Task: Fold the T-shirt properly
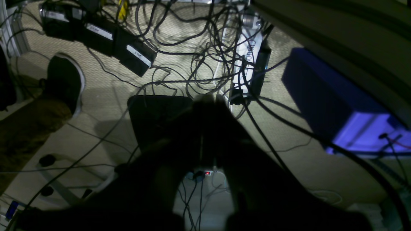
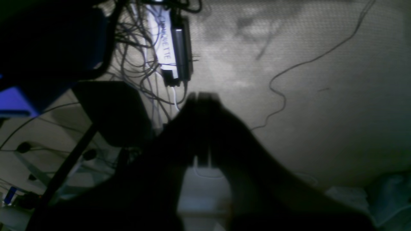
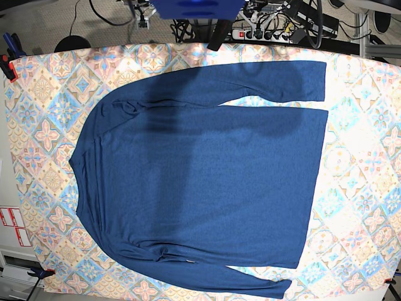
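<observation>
Fingers (image 1: 208, 106) of both grippers pressed together, holding nothing. T-shirt (image 3: 200, 182): thin navy knit, long-sleeved, flat on tile-patterned surface (image 3: 363, 188).

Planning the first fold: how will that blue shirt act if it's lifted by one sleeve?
The T-shirt looks thin and soft, lying flat with small wrinkles, so it will probably drape limply rather than hold shape. Spread wide over the patterned tablecloth, its body would likely drag and bunch.

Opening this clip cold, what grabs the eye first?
A dark blue T-shirt lies spread flat across a patterned tablecloth, neck toward the base view's left, both long sleeves stretched along its sides. Both wrist views look down at a floor with tangled cables, each dark pincer shut and empty.
</observation>
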Controlling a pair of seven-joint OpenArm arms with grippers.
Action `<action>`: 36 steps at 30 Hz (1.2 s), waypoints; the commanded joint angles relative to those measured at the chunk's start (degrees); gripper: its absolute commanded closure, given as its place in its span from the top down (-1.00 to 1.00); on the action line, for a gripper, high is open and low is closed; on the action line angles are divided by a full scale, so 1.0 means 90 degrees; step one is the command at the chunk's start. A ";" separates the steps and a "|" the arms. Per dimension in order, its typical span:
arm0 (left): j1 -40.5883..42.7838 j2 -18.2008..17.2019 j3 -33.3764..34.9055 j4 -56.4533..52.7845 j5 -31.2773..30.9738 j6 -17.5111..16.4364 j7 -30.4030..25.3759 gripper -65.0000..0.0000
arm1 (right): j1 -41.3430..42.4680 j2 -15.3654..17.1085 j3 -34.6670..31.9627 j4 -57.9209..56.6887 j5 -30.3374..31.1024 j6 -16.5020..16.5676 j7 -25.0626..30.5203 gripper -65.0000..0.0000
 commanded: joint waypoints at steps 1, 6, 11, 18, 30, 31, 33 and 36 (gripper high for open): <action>0.0069 0.0004 0.0016 0.0003 -0.0021 0.0019 0.0014 -1.00 | -0.0031 0.0011 0.0016 -0.0002 0.0012 -0.0018 0.0018 -1.00; 0.0079 -0.0035 -0.0004 0.0003 -0.0021 0.0019 0.0014 -1.00 | -0.0031 0.0011 0.0016 -0.0002 0.0012 -0.0018 0.0018 -1.00; 0.0079 -0.0181 -0.0004 0.0003 -0.0031 0.0019 0.0014 -1.00 | -0.0031 0.0011 0.0016 -0.0002 0.0012 -0.0018 0.0037 -1.00; 0.0167 -0.0445 -0.0014 0.0013 -0.0031 0.0019 0.0014 -1.00 | -0.0031 0.0011 0.0016 -0.0002 0.0012 -0.0018 0.0037 -1.00; 0.0802 -0.0621 -0.0014 0.0228 -0.0050 0.0009 -0.0045 -1.00 | -0.0803 0.0236 0.0016 0.0574 0.0012 -0.0018 0.0077 -1.00; 0.1007 -0.0621 -0.0014 0.0394 -0.0050 0.0009 -0.0035 -1.00 | -0.0881 0.0304 0.0016 0.0730 0.0012 -0.0018 0.0077 -1.00; 0.1310 -0.0767 -0.0014 0.0882 -0.0050 0.0009 -0.0035 -1.00 | -0.1135 0.0402 0.0016 0.0965 0.0012 -0.0018 0.0077 -1.00; 0.1935 -0.0865 -0.0004 0.1820 -0.0050 0.0009 -0.0015 -1.00 | -0.1585 0.0450 0.0016 0.1395 0.0012 -0.0018 0.0077 -1.00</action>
